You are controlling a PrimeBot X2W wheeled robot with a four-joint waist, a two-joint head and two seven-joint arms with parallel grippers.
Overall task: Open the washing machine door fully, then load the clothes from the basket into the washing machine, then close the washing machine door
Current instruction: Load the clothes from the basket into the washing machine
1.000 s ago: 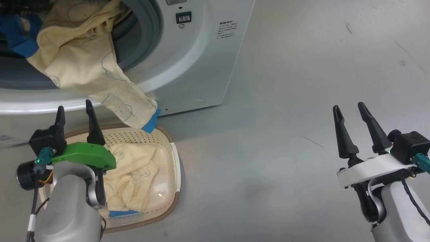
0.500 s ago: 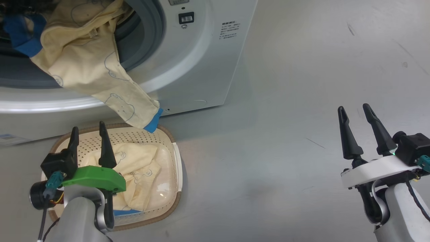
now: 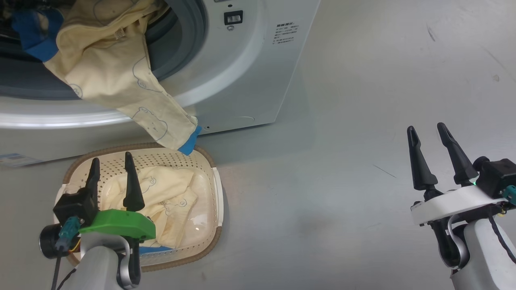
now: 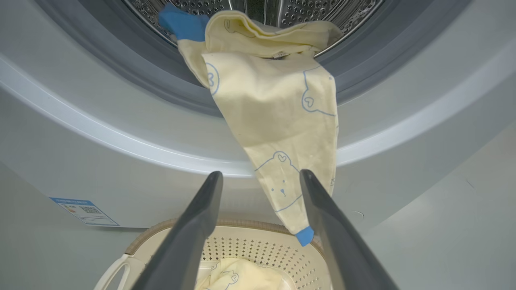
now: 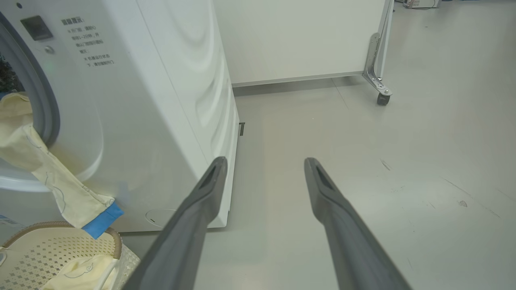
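Note:
The white washing machine stands at the upper left with its opening uncovered; its door is out of view. One cream garment with blue trim hangs out of the steel drum over the grey seal, its blue cuff just above the basket. More cream clothes lie in the basket on the floor. My left gripper is open and empty above the basket's left half, and in the left wrist view the hanging garment is ahead of it. My right gripper is open and empty over bare floor, far to the right.
A blue label sticker is on the washer's lower front. In the right wrist view a white panel on a metal leg with a caster stands behind the washer. Grey floor stretches out to the right.
The head camera has shifted slightly. My left gripper has shifted slightly further over the basket, still open. The hanging garment and the right gripper have kept their places.

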